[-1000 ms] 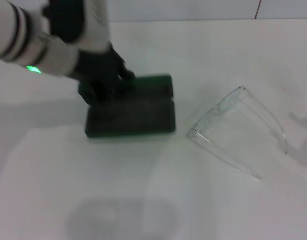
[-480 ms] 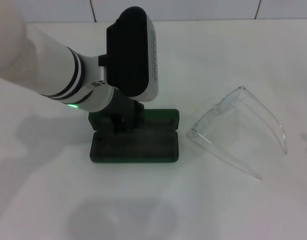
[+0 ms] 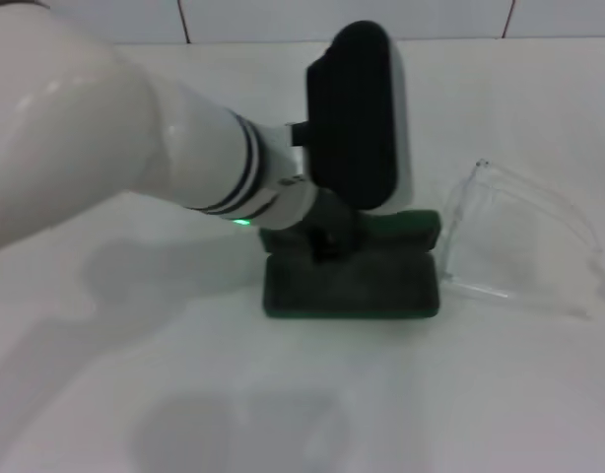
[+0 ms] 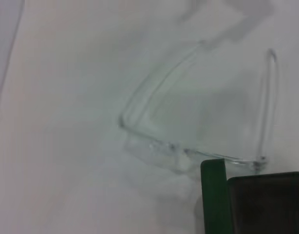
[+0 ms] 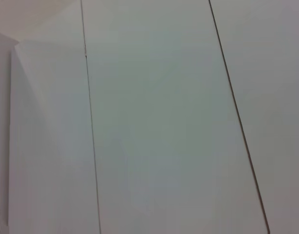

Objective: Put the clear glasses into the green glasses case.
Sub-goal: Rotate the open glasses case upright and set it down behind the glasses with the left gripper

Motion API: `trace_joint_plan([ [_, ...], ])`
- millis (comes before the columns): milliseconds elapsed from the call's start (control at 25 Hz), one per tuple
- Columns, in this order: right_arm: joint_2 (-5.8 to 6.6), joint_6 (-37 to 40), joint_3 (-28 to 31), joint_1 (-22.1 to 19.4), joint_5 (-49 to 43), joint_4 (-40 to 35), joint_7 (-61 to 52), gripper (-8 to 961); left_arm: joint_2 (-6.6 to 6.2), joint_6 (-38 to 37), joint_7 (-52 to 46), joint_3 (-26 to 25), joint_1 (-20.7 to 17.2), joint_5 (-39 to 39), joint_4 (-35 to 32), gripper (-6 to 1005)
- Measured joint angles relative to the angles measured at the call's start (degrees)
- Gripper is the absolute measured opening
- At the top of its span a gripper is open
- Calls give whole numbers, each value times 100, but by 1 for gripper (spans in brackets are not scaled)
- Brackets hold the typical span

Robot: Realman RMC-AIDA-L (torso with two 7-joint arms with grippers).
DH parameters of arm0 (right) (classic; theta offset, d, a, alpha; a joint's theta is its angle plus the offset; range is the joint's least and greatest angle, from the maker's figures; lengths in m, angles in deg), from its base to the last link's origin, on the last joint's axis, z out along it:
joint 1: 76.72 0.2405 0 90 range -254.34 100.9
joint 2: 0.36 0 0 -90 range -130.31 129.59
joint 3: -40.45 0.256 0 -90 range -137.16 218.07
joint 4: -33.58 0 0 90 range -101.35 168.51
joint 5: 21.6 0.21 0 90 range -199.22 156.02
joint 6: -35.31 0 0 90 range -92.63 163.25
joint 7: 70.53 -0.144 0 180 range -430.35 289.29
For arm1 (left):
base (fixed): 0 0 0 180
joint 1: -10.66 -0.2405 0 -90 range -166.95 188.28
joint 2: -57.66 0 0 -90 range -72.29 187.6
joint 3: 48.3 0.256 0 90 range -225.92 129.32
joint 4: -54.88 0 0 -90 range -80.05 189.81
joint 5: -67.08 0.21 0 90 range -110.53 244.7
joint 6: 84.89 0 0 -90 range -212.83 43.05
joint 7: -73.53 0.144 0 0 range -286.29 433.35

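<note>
Head view — one green glasses case (image 3: pixel 352 288), opened, at frame centre; one clear glasses (image 3: pixel 509 236) touching its right end; left gripper (image 3: pixel 327 241) over the case's hinge, finger state cannot be told.

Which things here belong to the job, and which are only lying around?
Belonging to the job:
- clear glasses, on the table right beside the case
- green glasses case, opened, under the left gripper
- left gripper, at the case

Not part of the job:
- white table
- tiled wall
</note>
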Motion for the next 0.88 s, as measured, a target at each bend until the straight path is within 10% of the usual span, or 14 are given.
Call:
trace_joint_plan([
  [880, -16, -75, 59, -55, 10, 71, 91, 708, 11, 1786, -370, 608, 97, 418, 729, 190],
])
